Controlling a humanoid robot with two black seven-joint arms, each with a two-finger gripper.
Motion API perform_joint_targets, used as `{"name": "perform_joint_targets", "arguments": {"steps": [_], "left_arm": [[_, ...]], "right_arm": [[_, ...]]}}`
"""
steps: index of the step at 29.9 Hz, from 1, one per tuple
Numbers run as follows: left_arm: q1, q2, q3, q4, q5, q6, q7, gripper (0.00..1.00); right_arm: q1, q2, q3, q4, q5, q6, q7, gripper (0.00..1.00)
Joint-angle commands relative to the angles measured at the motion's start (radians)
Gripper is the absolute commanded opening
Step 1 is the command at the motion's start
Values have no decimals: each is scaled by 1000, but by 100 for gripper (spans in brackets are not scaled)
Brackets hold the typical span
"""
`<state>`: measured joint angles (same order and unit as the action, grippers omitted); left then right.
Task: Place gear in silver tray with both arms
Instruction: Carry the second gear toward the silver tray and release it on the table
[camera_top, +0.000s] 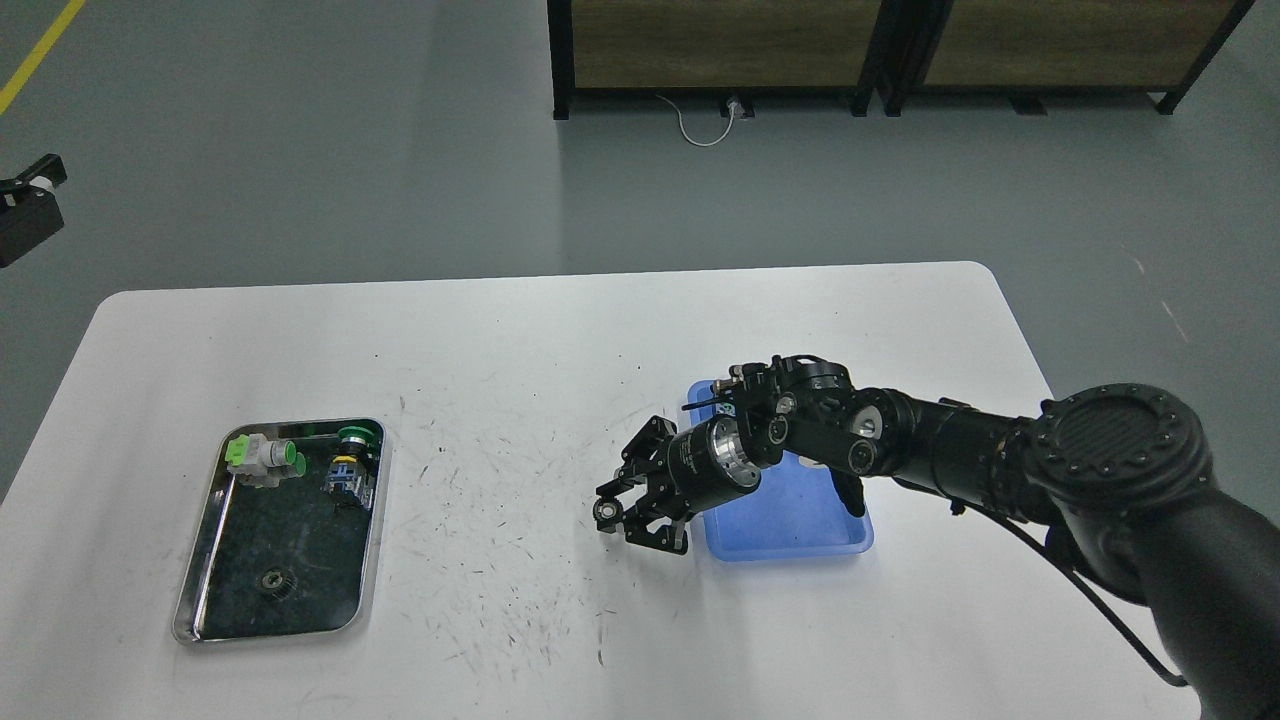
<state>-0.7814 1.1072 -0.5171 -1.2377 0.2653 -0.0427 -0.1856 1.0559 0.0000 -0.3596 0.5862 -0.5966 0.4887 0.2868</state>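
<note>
The silver tray (196, 572) lies at the table's front left. It holds a small dark gear (272, 581), a white and green part (262, 455) and a green-capped switch (349, 462). My right arm reaches in from the right. Its gripper (624, 508) hovers over the table just left of the blue tray (800, 530), pointing left. A small ring-shaped gear (607, 513) sits pinched at its fingertips. A black part of my left arm (25, 208) shows at the far left edge, off the table; its fingers cannot be told apart.
The white table (540, 330) has rounded corners and scuff marks in the middle. Wooden cabinets on black frames (720, 45) stand on the floor behind it, with a white cable (700, 125) beneath.
</note>
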Motion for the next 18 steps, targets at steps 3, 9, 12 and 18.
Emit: {"name": "perform_joint_targets", "arguments": {"steps": [3,9,12,18], "left_arm": [[-6,0,-1,0,0,0,0,97],[-6,2,-1,0,0,0,0,97],[-6,5,-1,0,0,0,0,97],[-6,17,-1,0,0,0,0,98]], "right_arm": [[-1,0,10,-5,63,0,57,33],[-1,0,11,-23,98,0,58,36],[-1,0,11,-26,116,0,58,37],[-1,0,11,-32,124,0,58,40]]}}
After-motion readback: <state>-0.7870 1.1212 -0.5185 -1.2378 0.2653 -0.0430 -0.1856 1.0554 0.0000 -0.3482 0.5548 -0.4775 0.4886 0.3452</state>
